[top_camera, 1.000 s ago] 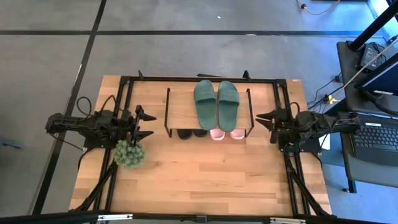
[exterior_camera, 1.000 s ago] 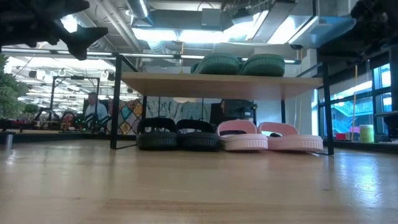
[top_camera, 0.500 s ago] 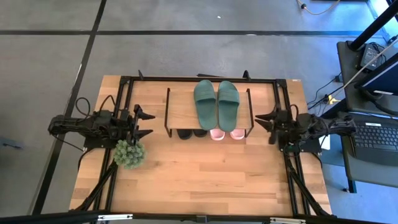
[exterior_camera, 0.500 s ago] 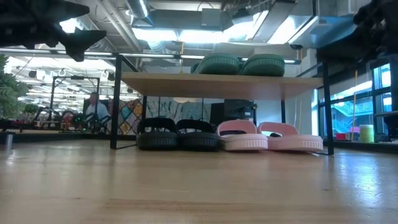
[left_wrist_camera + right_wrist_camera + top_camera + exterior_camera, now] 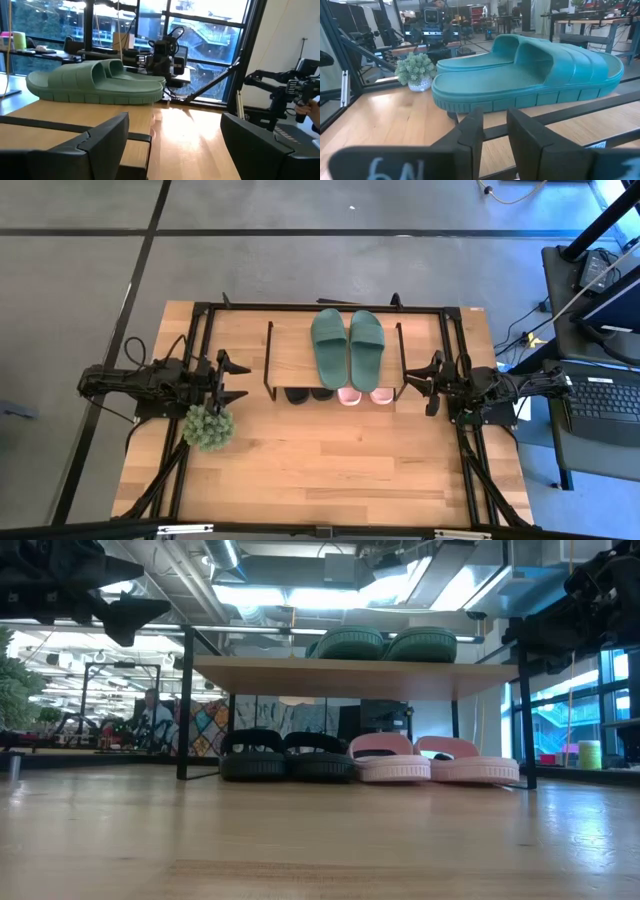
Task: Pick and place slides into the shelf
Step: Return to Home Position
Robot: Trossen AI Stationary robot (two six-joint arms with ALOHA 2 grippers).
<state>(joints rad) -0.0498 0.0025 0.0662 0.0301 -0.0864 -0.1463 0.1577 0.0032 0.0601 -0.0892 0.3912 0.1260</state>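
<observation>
Pale wood for the top board of the shelf, thin black wire for its legs, all standing on a larger wooden table.

On top of the shelf, over its right half: dark green foam slides, one pair, side by side and touching, wide ribbed straps up, soles flat on the board.

Under the shelf, in one row on the table: black slides below the board's left half, light pink slides just beside them toward the shelf's right legs. From above, only their ends showing past the shelf's front edge.

Left of the shelf, well apart from its left legs: left gripper, higher than the shelf's board in the low view, fingers spread wide, nothing between them.

Just beside the shelf's right end: right gripper, about level with the board, fingers parted by a narrow gap, pinching nothing, the nearer green slide close ahead of it.

Writing: only a white marking on the right gripper's own body, blurred, perhaps "6N", not readable with certainty.

Off the shelf's front left corner, just beside the left gripper: small potted plant, green and bushy.
</observation>
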